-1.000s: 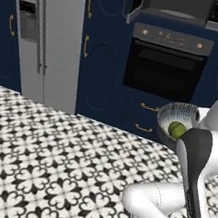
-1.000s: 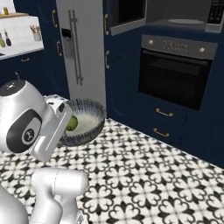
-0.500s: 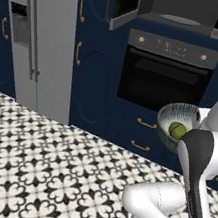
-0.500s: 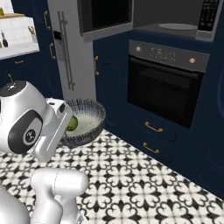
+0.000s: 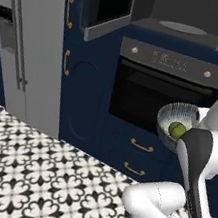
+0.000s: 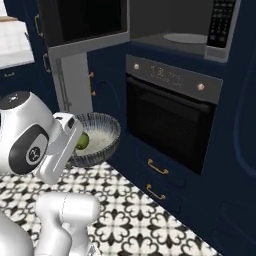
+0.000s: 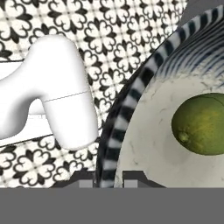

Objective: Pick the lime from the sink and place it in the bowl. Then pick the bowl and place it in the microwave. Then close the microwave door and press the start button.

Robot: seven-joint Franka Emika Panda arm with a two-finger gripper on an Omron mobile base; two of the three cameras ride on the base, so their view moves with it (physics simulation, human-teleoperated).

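Nowhere any readable writing: only pale, blurred marks on the oven's control strip [image 5: 173, 61] and rows of tiny keys on the microwave's keypad [image 6: 220, 24], too small to make out. Bowl [image 5: 175, 124] held up in the air in front of the oven [image 6: 172, 125], roughly level with the oven window, opening upward with a slight tilt toward the base cameras, so the pale inside shows. Round, so no long axis worth telling; striped rim running as a dark-and-white arc up through the hand view. Lime [image 5: 177, 129] lying inside the bowl on its pale floor, close to the wall nearest the arm; in the hand view a small nub on its skin facing down and to the left. End effector [image 7: 108, 177] narrowly parted and clamped on the bowl's rim, one dark fingertip [image 7: 134, 177] inside the wall and the other outside, the striped edge running down between them. Microwave [image 5: 190, 21] above the oven, cavity exposed, with a pale round turntable plate [image 6: 185, 37] on its floor. Microwave door [image 5: 106, 6] swung out to the left, dark glass facing the room. Patterned black-and-white floor [image 5: 28, 173] below, grey fridge [image 5: 26, 40] off to the left.
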